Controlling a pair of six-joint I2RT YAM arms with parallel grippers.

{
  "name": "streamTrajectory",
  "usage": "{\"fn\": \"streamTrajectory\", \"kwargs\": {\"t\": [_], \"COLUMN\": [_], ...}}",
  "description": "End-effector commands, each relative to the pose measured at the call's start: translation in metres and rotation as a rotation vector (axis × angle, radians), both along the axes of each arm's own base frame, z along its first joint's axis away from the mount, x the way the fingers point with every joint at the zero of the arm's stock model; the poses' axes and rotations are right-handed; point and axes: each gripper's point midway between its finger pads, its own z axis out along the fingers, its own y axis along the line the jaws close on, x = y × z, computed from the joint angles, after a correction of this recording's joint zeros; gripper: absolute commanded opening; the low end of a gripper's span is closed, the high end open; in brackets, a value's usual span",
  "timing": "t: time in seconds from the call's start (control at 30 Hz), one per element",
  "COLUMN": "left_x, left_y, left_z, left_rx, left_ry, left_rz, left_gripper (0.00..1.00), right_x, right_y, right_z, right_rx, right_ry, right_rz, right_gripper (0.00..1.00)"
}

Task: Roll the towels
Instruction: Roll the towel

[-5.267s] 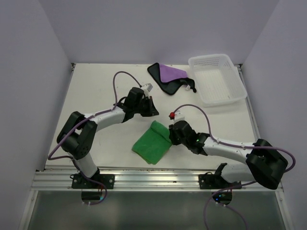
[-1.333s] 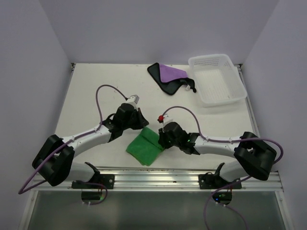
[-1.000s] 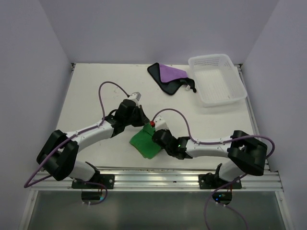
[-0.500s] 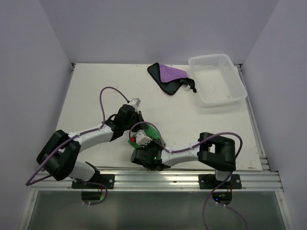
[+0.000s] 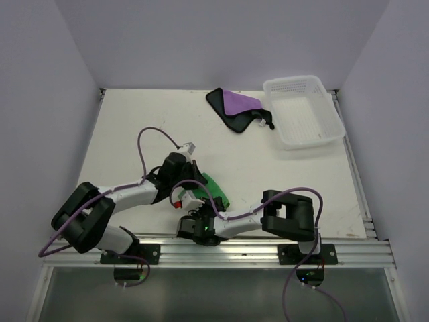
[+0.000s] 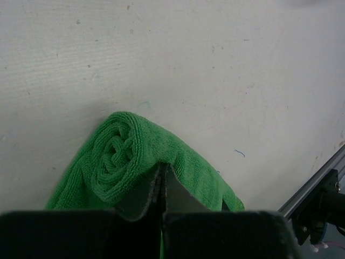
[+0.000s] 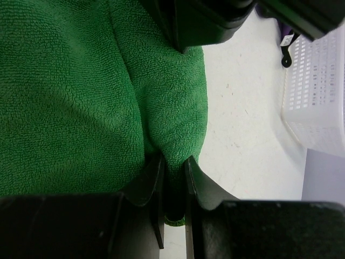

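The green towel (image 6: pixel 116 159) lies rolled into a spiral near the table's front; in the top view only a strip of the green towel (image 5: pixel 216 189) shows between the two arms. My left gripper (image 6: pixel 162 168) is shut, its tips pressed together against the top of the roll, with nothing seen between them. My right gripper (image 7: pixel 173 162) is shut on a fold of the green towel (image 7: pixel 70 97) at its edge. In the top view both the left gripper (image 5: pixel 193 178) and the right gripper (image 5: pixel 200 198) crowd over the roll. The purple towel (image 5: pixel 234 106) lies crumpled at the back.
The white lattice basket (image 5: pixel 303 111) stands at the back right, next to the purple towel; its wall (image 7: pixel 318 91) shows in the right wrist view. The right arm's elbow (image 5: pixel 289 209) is folded close to the metal front rail (image 5: pixel 221 249).
The right arm has swung left and folded in toward the front rail, carrying the towel's edge. The green towel went from a flat fold to a tight roll. The left gripper moved from just behind the towel down onto it.
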Motion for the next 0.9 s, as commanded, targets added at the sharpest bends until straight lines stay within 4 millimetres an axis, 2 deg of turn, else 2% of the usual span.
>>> {"fn": "streamTrajectory", "kwargs": {"t": [0.0, 0.1, 0.23, 0.33, 0.4, 0.43, 0.6, 0.8, 0.83, 0.87], "left_x": [-0.01, -0.015, -0.017, -0.018, -0.021, -0.022, -0.024, -0.026, -0.026, -0.027], "left_y": [-0.001, 0.005, 0.011, 0.016, 0.02, 0.021, 0.023, 0.024, 0.025, 0.025], "left_z": [-0.019, -0.033, -0.042, -0.051, -0.057, -0.058, -0.062, -0.065, -0.064, -0.065], "left_rx": [0.003, 0.029, 0.058, 0.089, 0.107, 0.108, 0.117, 0.122, 0.12, 0.121], "left_ry": [0.03, 0.055, 0.063, 0.075, 0.086, 0.089, 0.094, 0.101, 0.099, 0.102], "left_rz": [-0.012, 0.001, 0.014, 0.021, 0.025, 0.026, 0.026, 0.026, 0.026, 0.024], "left_gripper": [0.0, 0.0, 0.0, 0.0, 0.0, 0.0, 0.0, 0.0, 0.0, 0.0], "right_x": [-0.008, -0.007, -0.011, -0.014, -0.016, -0.017, -0.02, -0.029, -0.03, -0.03], "right_y": [0.013, 0.014, 0.018, 0.021, 0.021, 0.022, 0.02, 0.014, 0.009, 0.008], "right_z": [-0.011, -0.008, -0.001, 0.009, 0.015, 0.025, 0.045, 0.061, 0.061, 0.072], "right_rx": [0.036, 0.046, 0.106, 0.178, 0.216, 0.249, 0.355, 0.475, 0.49, 0.558], "right_ry": [0.057, 0.06, 0.089, 0.118, 0.127, 0.126, 0.136, 0.199, 0.204, 0.211], "right_rz": [0.02, 0.021, 0.044, 0.06, 0.062, 0.065, 0.062, 0.056, 0.048, 0.042], "right_gripper": [0.03, 0.06, 0.11, 0.2, 0.31, 0.34, 0.45, 0.5, 0.51, 0.52]}}
